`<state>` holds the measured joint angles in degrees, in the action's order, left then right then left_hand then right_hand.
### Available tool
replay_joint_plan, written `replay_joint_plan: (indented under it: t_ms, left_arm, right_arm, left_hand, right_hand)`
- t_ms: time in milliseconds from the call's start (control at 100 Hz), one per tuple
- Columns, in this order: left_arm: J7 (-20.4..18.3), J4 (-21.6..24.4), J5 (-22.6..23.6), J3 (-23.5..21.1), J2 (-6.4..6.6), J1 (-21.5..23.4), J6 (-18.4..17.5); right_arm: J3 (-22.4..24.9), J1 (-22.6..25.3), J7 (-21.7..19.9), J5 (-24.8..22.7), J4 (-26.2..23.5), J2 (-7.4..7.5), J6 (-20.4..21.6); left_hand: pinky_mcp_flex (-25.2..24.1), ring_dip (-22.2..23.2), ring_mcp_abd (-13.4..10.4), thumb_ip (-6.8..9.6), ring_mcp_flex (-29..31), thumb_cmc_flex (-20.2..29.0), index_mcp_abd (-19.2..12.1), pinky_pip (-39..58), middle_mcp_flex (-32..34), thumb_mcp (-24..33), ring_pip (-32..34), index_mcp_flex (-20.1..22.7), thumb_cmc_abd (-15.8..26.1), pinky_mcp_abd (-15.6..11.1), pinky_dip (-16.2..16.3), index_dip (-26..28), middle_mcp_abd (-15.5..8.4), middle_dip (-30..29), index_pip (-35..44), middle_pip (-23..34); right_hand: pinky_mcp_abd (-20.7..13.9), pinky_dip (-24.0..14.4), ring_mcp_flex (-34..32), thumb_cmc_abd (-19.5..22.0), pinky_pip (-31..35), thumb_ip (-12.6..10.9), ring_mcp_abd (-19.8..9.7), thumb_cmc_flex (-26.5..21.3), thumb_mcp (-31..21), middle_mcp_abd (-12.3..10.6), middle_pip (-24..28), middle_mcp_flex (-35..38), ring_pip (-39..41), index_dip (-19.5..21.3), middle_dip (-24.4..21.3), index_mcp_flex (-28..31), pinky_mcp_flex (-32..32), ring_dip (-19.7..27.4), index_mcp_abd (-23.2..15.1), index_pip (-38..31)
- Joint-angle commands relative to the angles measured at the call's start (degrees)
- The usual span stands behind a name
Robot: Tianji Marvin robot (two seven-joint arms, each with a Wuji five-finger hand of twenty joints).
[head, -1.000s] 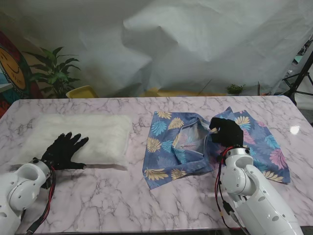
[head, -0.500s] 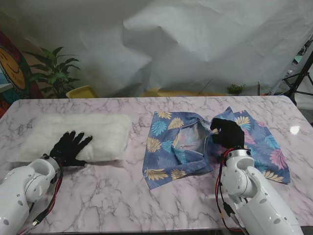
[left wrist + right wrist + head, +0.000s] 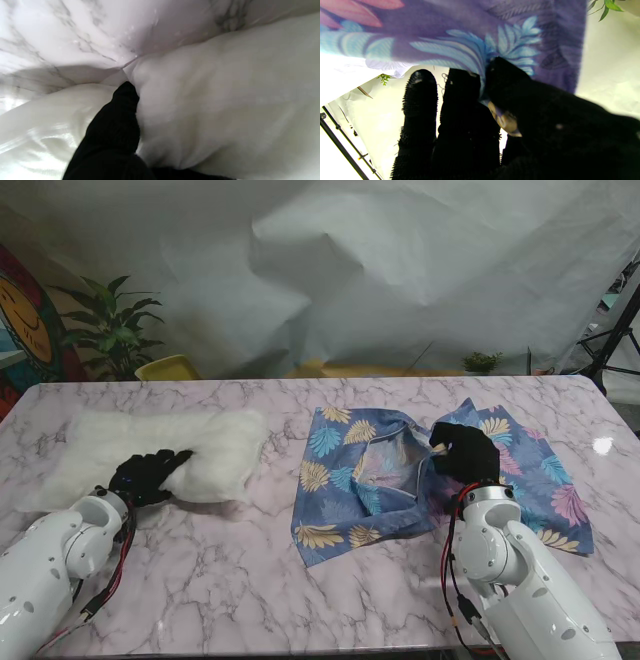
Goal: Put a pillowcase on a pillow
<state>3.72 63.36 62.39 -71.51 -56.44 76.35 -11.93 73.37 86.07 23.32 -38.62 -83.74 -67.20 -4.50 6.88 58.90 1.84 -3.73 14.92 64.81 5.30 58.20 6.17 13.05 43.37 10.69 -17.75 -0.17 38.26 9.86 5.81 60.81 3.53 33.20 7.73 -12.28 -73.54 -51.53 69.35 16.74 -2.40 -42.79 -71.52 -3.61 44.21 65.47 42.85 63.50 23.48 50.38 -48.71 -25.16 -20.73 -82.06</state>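
At centre left of the stand view, the white pillow (image 3: 160,455) lies on the marble tabletop (image 3: 250,580), its near edge bunched where the black-gloved left hand (image 3: 148,476) pinches it; the left wrist view shows one finger (image 3: 120,117) pressed into the fluffy fabric (image 3: 225,100). Right of centre, the blue leaf-print pillowcase (image 3: 360,480) lies rumpled and open. The right hand (image 3: 464,450) lifts its edge, fingers (image 3: 462,100) and thumb pinching the cloth (image 3: 475,50). No brand, label or writing is legible.
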Motion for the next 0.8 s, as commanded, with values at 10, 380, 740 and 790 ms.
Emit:
replay_joint_plan:
  t_ms: [10,380,740,790]
  left_arm:
    - [-0.2,-2.6,0.7,1.0,-0.51,0.0,0.7]
    - [12.1,-9.7,-4.7,5.3,-2.42,-5.5,-0.2]
    - [27.7,-9.9,-10.5,6.1,-6.56,-8.5,-8.3]
    - [29.8,-8.6,-10.3,6.3,-7.03,-8.5,-8.8]
  right_arm:
    - [0.1,0.4,-0.3,-0.3,-0.5,0.02,0.0]
    - [0.2,0.7,-1.0,-0.8,-1.1,0.27,0.4]
    - [0.4,0.9,-2.1,-1.3,-1.5,0.56,0.6]
    - [0.4,0.9,-2.2,-1.2,-1.4,0.55,0.6]
  left_hand:
    - [5.2,7.0,-8.3,1.08,11.1,7.4,1.4,11.4,4.0,-0.1,22.7,10.3,5.9,-3.1,3.9,5.2,0.1,9.0,10.1,12.0]
    - [27.7,-21.0,7.3,-0.77,33.2,9.1,-4.3,17.1,43.4,8.7,2.9,19.7,8.4,6.3,-5.2,32.7,2.1,-29.8,64.1,-2.2]
    - [24.2,-4.8,3.0,-0.94,33.0,9.2,-5.2,24.2,43.4,11.1,20.4,19.9,8.9,3.6,1.1,43.7,3.3,-15.8,65.5,9.1]
    - [24.3,-4.6,2.7,-0.92,33.1,9.2,-5.2,24.1,43.5,11.2,20.4,20.0,8.9,3.6,1.2,43.8,3.3,-15.6,65.5,9.1]
  right_hand:
    - [0.6,-1.0,-1.4,1.7,-0.1,-1.8,0.2,-2.9,-1.8,-1.5,3.5,2.5,2.2,0.3,1.4,2.5,0.0,-0.5,0.3,-5.1]
    - [0.6,-1.4,-1.5,1.7,-0.2,-1.7,0.2,-2.8,-1.9,-1.4,3.5,2.5,2.3,0.3,1.4,2.5,-0.1,-0.6,0.3,-5.1]
    - [0.4,-2.0,-1.5,2.1,-0.1,-1.7,0.1,-2.6,-1.7,-1.4,3.5,2.6,2.4,0.3,1.4,2.5,0.0,-0.7,0.3,-5.1]
    - [0.4,-2.0,-1.5,2.3,-0.1,-1.7,0.0,-2.6,-1.6,-1.4,3.5,2.6,2.4,0.3,1.4,2.5,0.0,-0.7,0.3,-5.1]
